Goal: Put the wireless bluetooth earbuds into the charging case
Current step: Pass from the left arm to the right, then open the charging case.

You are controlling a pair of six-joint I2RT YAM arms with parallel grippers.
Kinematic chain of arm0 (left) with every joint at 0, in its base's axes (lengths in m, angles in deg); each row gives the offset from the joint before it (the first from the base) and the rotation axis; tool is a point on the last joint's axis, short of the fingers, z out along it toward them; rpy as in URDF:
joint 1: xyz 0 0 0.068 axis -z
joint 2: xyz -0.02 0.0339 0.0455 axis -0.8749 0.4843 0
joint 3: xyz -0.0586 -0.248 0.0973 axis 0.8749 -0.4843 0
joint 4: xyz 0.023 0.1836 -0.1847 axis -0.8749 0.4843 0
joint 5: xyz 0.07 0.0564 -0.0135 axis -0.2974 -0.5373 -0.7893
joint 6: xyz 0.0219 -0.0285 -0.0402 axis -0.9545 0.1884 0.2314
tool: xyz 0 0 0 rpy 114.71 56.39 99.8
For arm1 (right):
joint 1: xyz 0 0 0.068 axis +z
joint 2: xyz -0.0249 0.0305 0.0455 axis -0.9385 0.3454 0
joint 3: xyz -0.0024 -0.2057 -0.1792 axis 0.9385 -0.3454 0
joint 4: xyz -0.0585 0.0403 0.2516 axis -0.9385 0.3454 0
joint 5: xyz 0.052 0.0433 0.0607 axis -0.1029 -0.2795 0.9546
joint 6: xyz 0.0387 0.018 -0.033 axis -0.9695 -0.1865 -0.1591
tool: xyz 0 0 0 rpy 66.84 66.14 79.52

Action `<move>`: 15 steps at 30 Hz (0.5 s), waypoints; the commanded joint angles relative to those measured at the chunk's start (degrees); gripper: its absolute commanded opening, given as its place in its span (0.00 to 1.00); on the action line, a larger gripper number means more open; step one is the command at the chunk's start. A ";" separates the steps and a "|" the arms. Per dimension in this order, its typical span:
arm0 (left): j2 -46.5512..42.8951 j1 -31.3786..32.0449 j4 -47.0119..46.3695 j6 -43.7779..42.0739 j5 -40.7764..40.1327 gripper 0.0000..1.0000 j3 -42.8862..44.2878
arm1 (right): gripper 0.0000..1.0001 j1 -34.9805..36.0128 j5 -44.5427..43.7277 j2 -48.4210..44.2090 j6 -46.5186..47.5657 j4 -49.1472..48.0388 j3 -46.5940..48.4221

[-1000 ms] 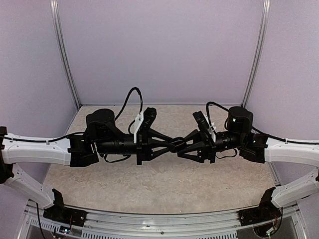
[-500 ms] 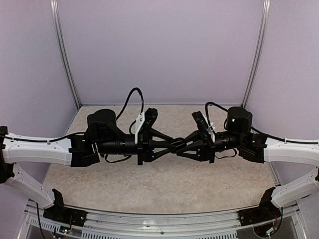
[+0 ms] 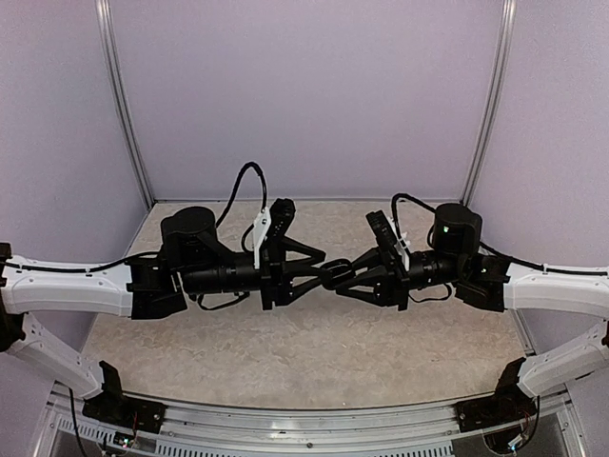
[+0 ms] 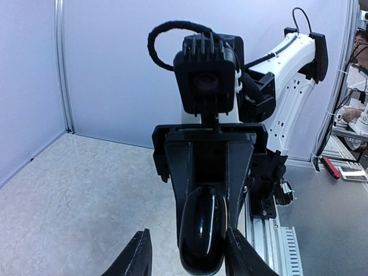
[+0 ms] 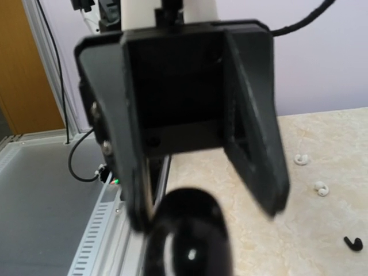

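Glossy black ovoid case (image 4: 202, 230), seemingly plastic

Two white earbuds (image 5: 301, 159), one black earbud (image 5: 353, 244) on the worktop (image 5: 259, 230), left of one case (image 5: 190, 247).

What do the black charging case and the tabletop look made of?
The charging case looks like hard plastic, glossy black: sharp light reflections on it. The tabletop is beige, marbled, slight sheen; laminate or stone, can't tell.
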 commanded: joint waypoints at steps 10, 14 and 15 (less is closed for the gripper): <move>-4.51 -1.99 -4.44 0.88 -6.32 0.49 -1.51 | 0.04 1.34 0.74 -0.54 0.91 -0.21 0.85; -5.83 -1.51 -6.01 -0.49 0.14 0.63 -3.17 | 0.03 1.39 -0.76 -0.40 0.62 0.12 1.02; -5.77 -1.06 -5.38 -0.97 0.55 0.65 -2.92 | 0.03 1.35 -1.14 -0.39 0.41 0.21 1.14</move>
